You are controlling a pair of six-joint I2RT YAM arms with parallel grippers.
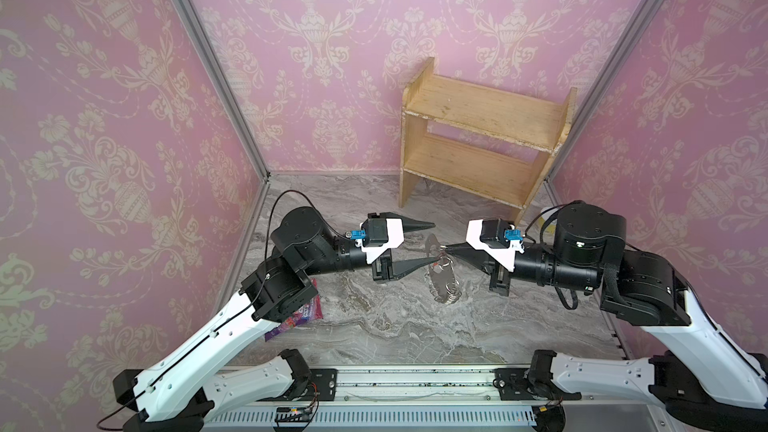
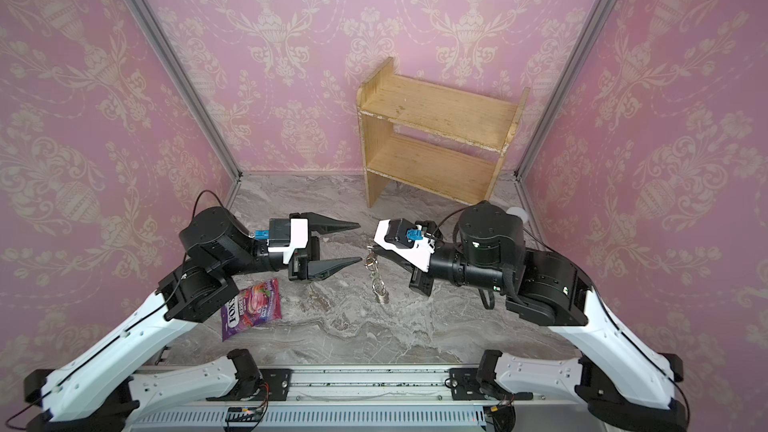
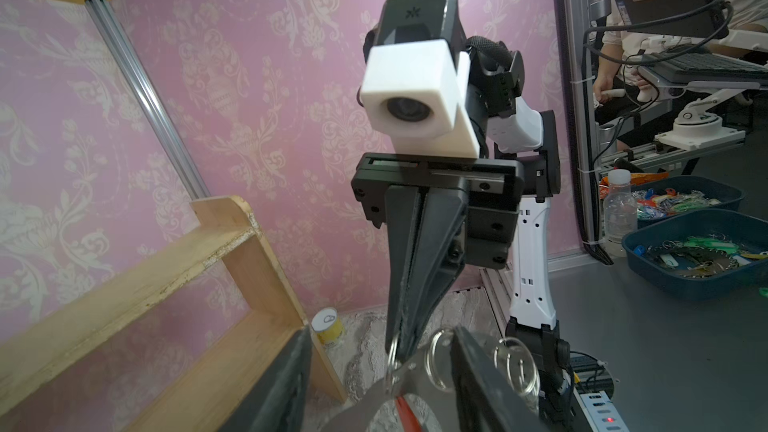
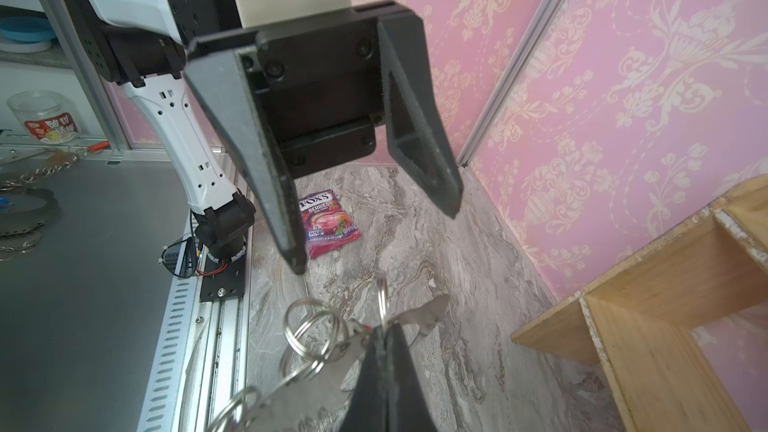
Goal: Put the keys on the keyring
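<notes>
The keyring [image 1: 441, 280] [image 2: 379, 284] is a flat greyish crescent band edged with silver split rings. It hangs mid-scene from my right gripper [image 1: 448, 248] [image 2: 370, 248], which is shut on a ring at the band's upper end [image 4: 388, 326]. In the right wrist view the band [image 4: 316, 384] trails off to the lower left, beside the fingers. My left gripper [image 1: 435, 243] [image 2: 360, 242] faces it and stands open, one finger close beside the band [image 3: 361, 411]. Of the keys, only a sliver of red tag [image 3: 406, 412] shows under the band; how it hangs there is unclear.
A two-tier wooden shelf [image 1: 478, 139] stands at the back right against the pink wall. A yellow can [image 3: 328, 328] sits on the marble floor beside its foot. A purple candy packet [image 2: 251, 309] lies under the left arm. An aluminium rail [image 1: 415, 380] runs along the front edge.
</notes>
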